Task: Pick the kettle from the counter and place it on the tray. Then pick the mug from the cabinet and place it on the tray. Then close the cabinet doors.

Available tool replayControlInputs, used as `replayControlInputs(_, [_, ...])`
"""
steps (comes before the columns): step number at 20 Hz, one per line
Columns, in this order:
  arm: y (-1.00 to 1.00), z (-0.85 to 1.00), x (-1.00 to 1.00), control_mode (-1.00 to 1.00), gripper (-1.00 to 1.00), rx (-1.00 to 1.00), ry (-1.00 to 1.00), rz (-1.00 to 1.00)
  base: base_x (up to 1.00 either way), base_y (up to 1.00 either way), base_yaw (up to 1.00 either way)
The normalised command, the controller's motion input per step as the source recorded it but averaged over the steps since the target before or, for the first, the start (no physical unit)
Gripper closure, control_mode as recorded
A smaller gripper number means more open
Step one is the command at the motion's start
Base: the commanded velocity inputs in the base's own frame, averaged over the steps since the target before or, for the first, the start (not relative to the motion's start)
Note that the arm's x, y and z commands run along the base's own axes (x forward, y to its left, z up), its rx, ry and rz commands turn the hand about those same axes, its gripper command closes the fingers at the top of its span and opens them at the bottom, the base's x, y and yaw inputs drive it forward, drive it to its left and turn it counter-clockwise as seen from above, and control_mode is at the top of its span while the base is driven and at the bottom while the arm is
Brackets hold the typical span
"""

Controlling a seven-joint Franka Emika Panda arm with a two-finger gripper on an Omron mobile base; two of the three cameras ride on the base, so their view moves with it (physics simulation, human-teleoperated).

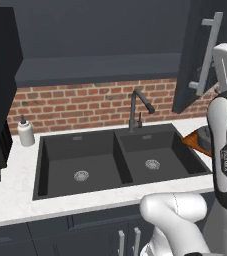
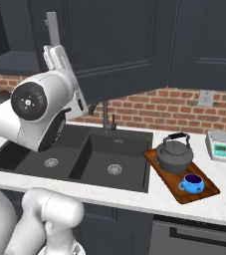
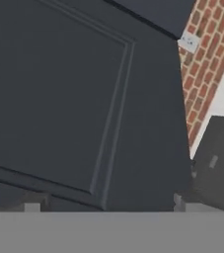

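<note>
The dark grey kettle (image 2: 174, 155) stands on the brown wooden tray (image 2: 209, 191) on the white counter (image 2: 224, 204), right of the sink. The blue mug (image 2: 192, 184) sits on the same tray, in front of the kettle. The cabinet (image 1: 100, 67) is open, its wide shelf bare. Its right door (image 1: 187, 55) (image 2: 119, 45) stands ajar, with a slim grey handle (image 1: 208, 52) (image 2: 52, 27). My hand (image 2: 59, 60) is raised close to that door beside the handle. My gripper (image 3: 106, 205) is open, its fingertips (image 3: 32, 203) wide apart, facing the door's recessed panel (image 3: 59, 99).
A dark double sink (image 1: 120, 160) with a tall faucet (image 1: 136, 107) lies below the cabinet. A white pump bottle (image 1: 25, 132) stands at its left. A white and teal device (image 2: 220, 144) sits right of the tray. Another dark door panel (image 1: 0, 80) juts out at the left.
</note>
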Motion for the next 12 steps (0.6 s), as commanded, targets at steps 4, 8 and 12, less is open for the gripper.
replayControlInputs(4, [0.47,-0.08,0.86,-1.0,-1.0,0.0,0.04,0.1,0.0,0.0,0.0])
replayControlInputs(8, [0.21,0.0,0.93,-1.0,-1.0,0.01,0.0,0.07,0.0,0.0,0.0])
replayControlInputs(12, [0.05,0.0,0.87,-1.0,-1.0,0.0,0.0,0.01,0.0,0.0,0.0])
